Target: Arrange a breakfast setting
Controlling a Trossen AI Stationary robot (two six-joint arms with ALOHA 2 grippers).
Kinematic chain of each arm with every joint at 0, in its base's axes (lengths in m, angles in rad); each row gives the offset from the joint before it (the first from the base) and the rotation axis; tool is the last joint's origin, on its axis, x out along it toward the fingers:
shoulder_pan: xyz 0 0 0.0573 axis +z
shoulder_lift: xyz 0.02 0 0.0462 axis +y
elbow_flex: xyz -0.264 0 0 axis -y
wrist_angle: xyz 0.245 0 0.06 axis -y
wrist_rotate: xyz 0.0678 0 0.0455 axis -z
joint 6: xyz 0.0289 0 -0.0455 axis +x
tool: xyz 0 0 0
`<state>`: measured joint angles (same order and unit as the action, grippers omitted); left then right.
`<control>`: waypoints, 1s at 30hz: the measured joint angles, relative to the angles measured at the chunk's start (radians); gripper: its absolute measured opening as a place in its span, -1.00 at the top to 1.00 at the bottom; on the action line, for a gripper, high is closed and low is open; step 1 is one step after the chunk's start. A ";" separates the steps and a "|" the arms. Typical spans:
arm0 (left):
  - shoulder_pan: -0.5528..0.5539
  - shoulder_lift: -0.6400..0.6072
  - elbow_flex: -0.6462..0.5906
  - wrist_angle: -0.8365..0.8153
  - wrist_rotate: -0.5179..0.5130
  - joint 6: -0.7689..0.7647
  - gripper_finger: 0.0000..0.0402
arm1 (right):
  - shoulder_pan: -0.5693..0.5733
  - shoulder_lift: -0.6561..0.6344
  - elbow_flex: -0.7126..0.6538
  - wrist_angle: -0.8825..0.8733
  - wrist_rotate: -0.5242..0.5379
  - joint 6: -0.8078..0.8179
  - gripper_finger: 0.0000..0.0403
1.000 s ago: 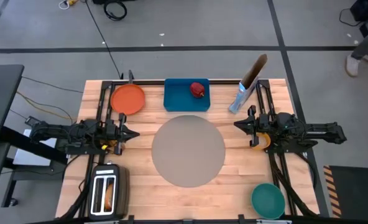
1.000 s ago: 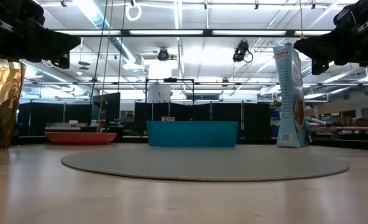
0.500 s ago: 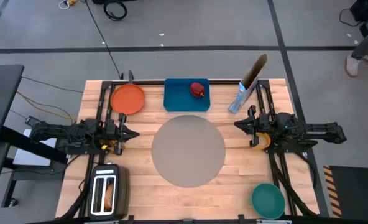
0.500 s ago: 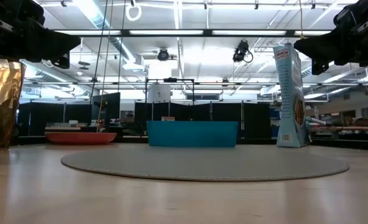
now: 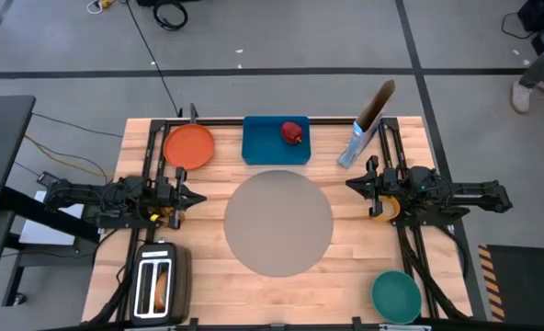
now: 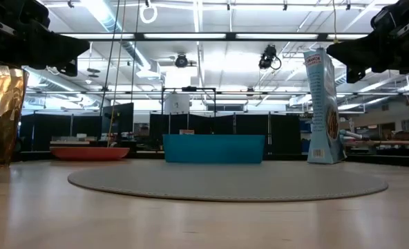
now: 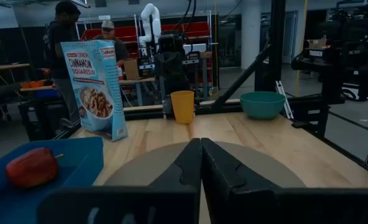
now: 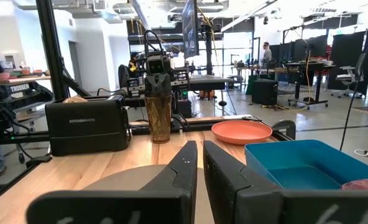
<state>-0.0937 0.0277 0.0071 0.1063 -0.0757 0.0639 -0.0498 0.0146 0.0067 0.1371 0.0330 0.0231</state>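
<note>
- The pale wooden tabletop [image 5: 208,262] carries everything, with one dark arm along each side edge.
- A large round grey mat [image 5: 278,221] lies flat at the tabletop's middle, bare on top.
- A blue rectangular tray [image 5: 265,147] sits just beyond the mat at the far edge, and a red bell pepper [image 5: 292,132] rests in its right part.
- A silver-and-black two-slot toaster [image 5: 157,283] stands at the near left corner, with something brown in one slot.
- A flat round orange plate [image 5: 189,146] lies left of the tray, near the far left corner.
- A blue cereal box [image 5: 362,134] stands upright right of the tray.
- A teal bowl [image 5: 395,294] sits at the near right corner, well apart from the mat.
- A small orange-yellow cup [image 5: 385,206] stands right of the mat, partly under the right arm.
- The left pincer [image 5: 191,196] hovers left of the mat, its fingers [image 7: 190,163] pressed together on nothing.
- The right pincer [image 5: 355,184] hovers right of the mat, fingers [image 8: 185,163] nearly touching, empty.
</note>
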 joint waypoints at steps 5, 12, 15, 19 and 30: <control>0.000 0.000 0.000 0.000 0.000 0.000 0.94 | 0.000 0.000 0.000 0.000 0.000 0.000 0.83; 0.000 0.000 0.000 0.000 0.000 0.000 0.94 | 0.000 0.000 0.000 0.000 0.000 0.000 0.83; 0.000 0.000 0.000 0.000 0.000 0.000 0.94 | 0.000 0.000 0.000 0.000 0.000 0.000 0.83; 0.000 0.000 0.000 0.000 0.000 0.000 0.94 | 0.000 0.000 0.000 0.000 0.000 0.000 0.83; 0.000 0.000 0.000 0.133 0.002 -0.002 0.94 | 0.000 0.000 0.000 0.000 0.000 0.000 0.83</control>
<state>-0.0938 0.0277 0.0071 0.2394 -0.0736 0.0616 -0.0502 0.0143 0.0067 0.1374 0.0332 0.0231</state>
